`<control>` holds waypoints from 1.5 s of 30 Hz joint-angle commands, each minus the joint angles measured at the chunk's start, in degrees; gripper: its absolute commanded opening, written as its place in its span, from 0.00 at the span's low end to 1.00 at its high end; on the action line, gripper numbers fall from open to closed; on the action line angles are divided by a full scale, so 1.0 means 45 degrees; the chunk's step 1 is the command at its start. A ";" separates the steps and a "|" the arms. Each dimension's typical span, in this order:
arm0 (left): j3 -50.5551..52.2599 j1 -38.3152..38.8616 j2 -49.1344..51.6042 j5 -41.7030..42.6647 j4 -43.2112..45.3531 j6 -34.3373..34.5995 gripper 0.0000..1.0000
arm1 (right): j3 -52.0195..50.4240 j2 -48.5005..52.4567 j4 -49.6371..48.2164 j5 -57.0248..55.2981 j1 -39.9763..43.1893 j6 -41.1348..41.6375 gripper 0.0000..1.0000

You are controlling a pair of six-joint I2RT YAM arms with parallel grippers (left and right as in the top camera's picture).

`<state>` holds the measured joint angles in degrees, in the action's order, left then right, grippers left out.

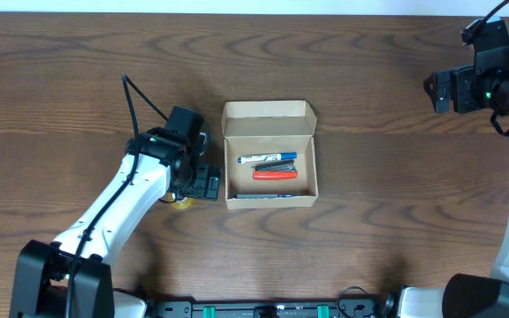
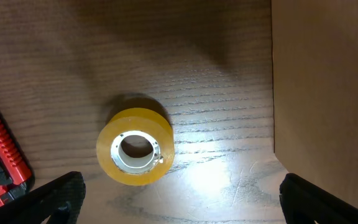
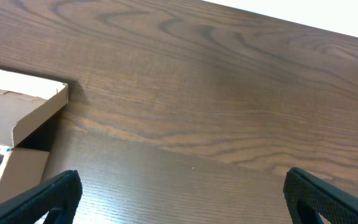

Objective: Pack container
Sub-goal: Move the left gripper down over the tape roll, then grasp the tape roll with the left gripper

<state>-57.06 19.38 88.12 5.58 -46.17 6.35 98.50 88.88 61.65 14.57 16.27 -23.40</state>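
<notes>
Several pens point(image 1: 275, 174) lie in the open box point(image 1: 269, 119), centre frame; tape roll point(image 2: 142, 123) waits outside beneath released left jaws; right jaws, upper right, released and empty.

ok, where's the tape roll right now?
The tape roll lies on the table below the left gripper, between the container wall and a red cutter in the left wrist view; overhead, it's just left of the container.

We saw a dark brown bench point(image 1: 369, 106) with wavy wood grain filling nearly the whole view. Along its far edge ran a pale white strip point(image 1: 237, 5). Light cast a bright patch point(image 2: 210, 174) on the wood.
</notes>
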 commanded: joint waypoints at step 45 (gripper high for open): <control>0.1841 0.0704 0.1525 0.0442 0.1700 0.0889 0.95 | -0.0024 0.0039 -0.0107 0.0165 0.0029 0.0146 0.99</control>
<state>-50.85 22.57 93.73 6.15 -39.20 9.45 98.50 88.88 61.06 14.59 16.27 -23.40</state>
